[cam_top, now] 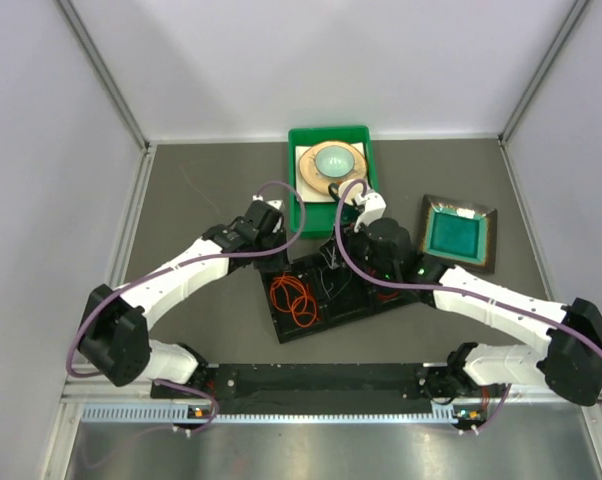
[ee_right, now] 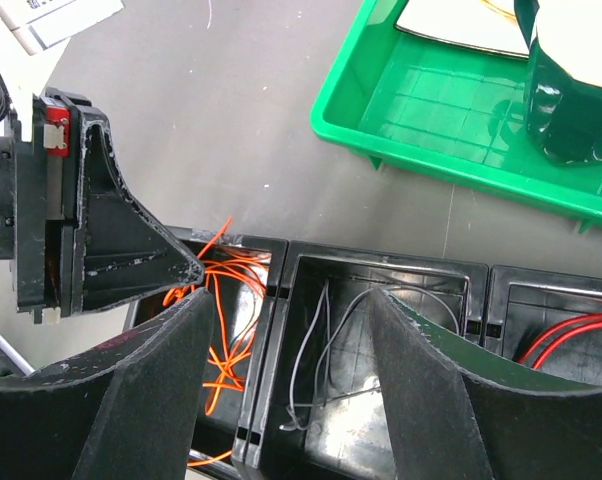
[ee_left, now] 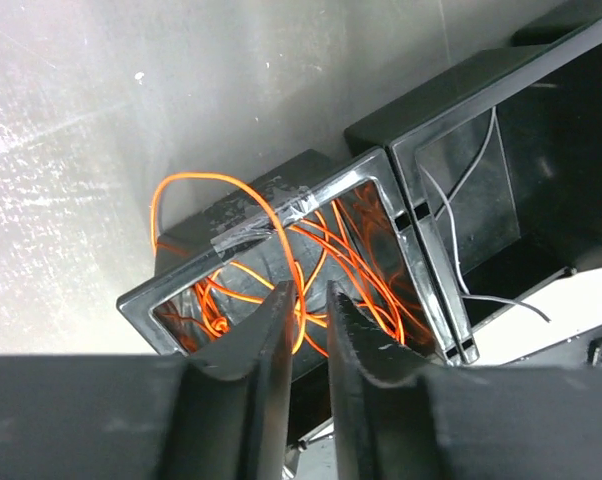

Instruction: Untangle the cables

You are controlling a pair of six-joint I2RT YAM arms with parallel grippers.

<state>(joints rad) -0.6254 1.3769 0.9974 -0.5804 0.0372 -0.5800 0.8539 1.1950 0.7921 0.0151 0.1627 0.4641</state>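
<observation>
A black three-compartment tray (cam_top: 277, 325) holds the cables. The orange cable (cam_top: 293, 297) lies coiled in the left compartment, the pale grey cable (ee_right: 326, 330) in the middle one, and the red cable (ee_right: 571, 330) in the right one. My left gripper (ee_left: 309, 290) is over the left compartment's edge, its fingers nearly together with an orange strand (ee_left: 216, 180) running between them. That strand loops up out of the tray. My right gripper (ee_right: 291, 300) is partly open and empty above the middle compartment. The left gripper's tip also shows in the right wrist view (ee_right: 186, 268).
A green basket (cam_top: 293, 190) with a wooden plate and a bowl stands just behind the tray; it also shows in the right wrist view (ee_right: 431, 110). A square teal-glazed dish (cam_top: 459, 232) sits at the right. Grey walls enclose the table.
</observation>
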